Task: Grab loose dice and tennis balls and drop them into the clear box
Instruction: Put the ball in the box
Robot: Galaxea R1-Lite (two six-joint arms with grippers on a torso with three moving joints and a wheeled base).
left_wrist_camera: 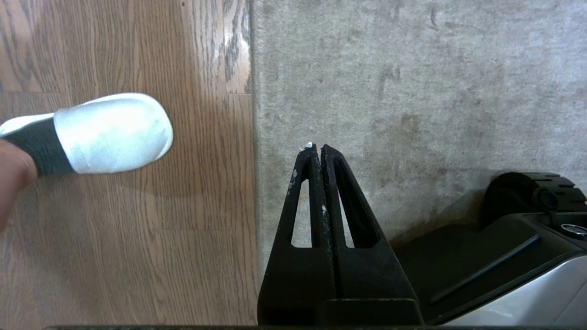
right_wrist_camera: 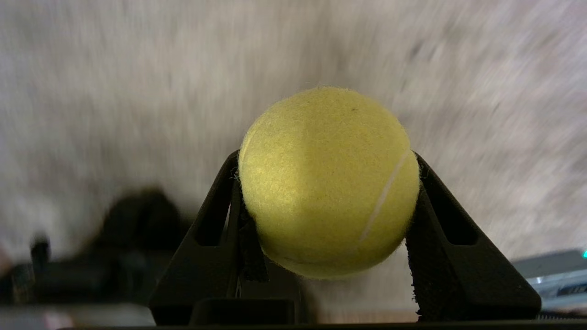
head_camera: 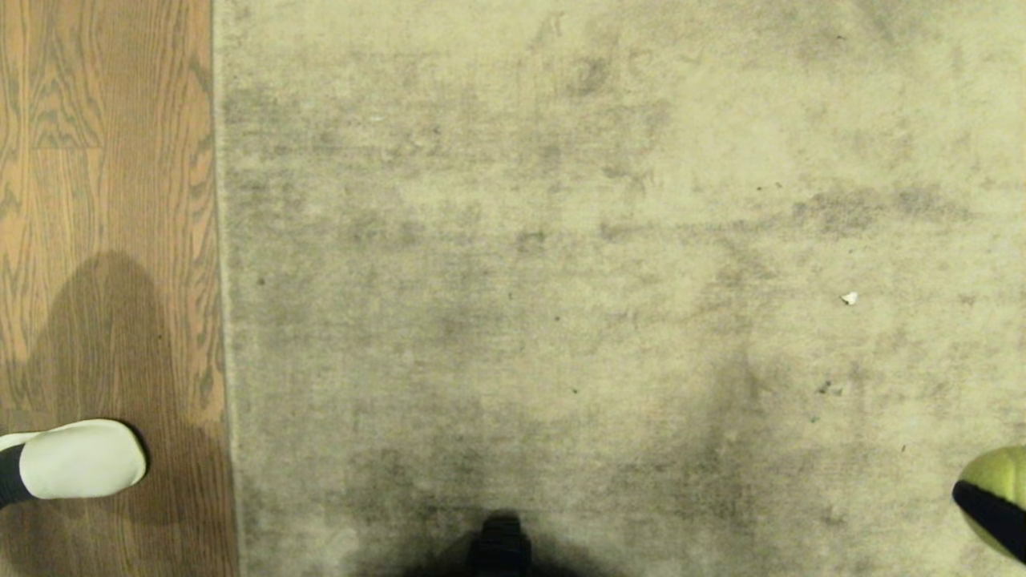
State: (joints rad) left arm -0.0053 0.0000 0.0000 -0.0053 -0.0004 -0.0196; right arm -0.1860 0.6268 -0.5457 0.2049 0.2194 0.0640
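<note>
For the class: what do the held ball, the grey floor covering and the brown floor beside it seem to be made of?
Tennis ball: fuzzy yellow felt, with a pale curved seam. Rug: probably short-pile fabric, matte and mottled grey. Floor: wood or wood-look laminate, with grain lines and plank joints.

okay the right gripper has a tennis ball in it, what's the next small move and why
Probably keep the right gripper closed and carry the tennis ball onward until the clear box comes into view. The ball sits pinched between both fingers, but only rug and wood floor show; no box to drop into.
</note>
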